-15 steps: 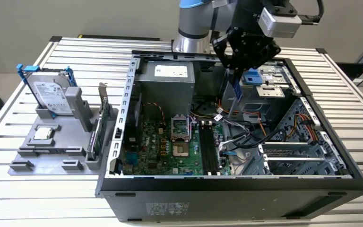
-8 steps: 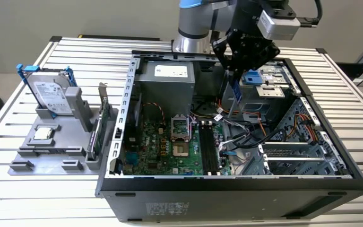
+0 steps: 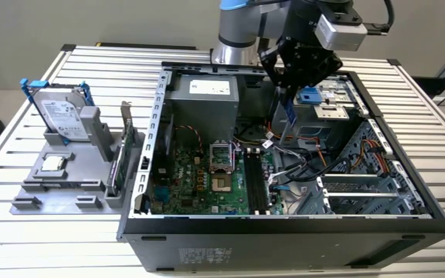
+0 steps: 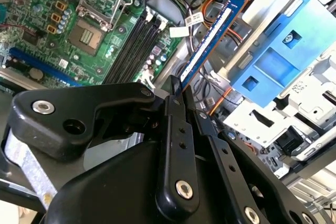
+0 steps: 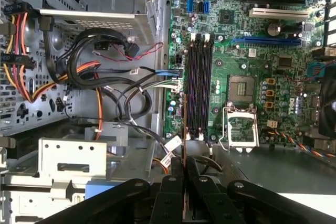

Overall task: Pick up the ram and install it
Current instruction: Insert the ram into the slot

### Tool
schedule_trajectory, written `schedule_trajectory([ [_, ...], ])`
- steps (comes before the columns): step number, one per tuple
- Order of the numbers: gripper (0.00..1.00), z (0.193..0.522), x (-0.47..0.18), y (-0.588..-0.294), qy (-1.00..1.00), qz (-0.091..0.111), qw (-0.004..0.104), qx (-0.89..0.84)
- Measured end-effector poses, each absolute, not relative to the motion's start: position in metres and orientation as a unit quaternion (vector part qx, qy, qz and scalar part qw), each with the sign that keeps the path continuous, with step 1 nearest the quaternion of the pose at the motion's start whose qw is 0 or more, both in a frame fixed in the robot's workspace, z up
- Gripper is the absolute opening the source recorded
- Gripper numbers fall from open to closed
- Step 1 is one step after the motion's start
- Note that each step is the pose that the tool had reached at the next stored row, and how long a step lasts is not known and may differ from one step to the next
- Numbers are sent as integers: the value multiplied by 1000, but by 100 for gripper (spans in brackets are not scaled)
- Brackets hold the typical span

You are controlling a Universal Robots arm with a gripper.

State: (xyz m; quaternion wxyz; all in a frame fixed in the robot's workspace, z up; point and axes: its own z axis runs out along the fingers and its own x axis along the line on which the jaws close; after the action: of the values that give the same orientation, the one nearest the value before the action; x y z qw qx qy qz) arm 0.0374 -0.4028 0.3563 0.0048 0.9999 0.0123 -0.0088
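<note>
Exterior view: arm reaches down over the open case (image 3: 154, 139); gripper (image 3: 291, 87) pinches the ram (image 3: 288, 119) upright.

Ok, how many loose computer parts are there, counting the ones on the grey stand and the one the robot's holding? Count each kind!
Ram, held in the gripper: 1
Hard drive, on the grey stand: 1
Processor chip, on the stand: 1
Expansion card, on the stand: 1
Total: 4
</note>
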Motion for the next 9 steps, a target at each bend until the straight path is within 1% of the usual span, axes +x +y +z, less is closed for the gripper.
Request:
schedule_trajectory([
  [9,0,353,37,-403,12,-9,5,1000],
])
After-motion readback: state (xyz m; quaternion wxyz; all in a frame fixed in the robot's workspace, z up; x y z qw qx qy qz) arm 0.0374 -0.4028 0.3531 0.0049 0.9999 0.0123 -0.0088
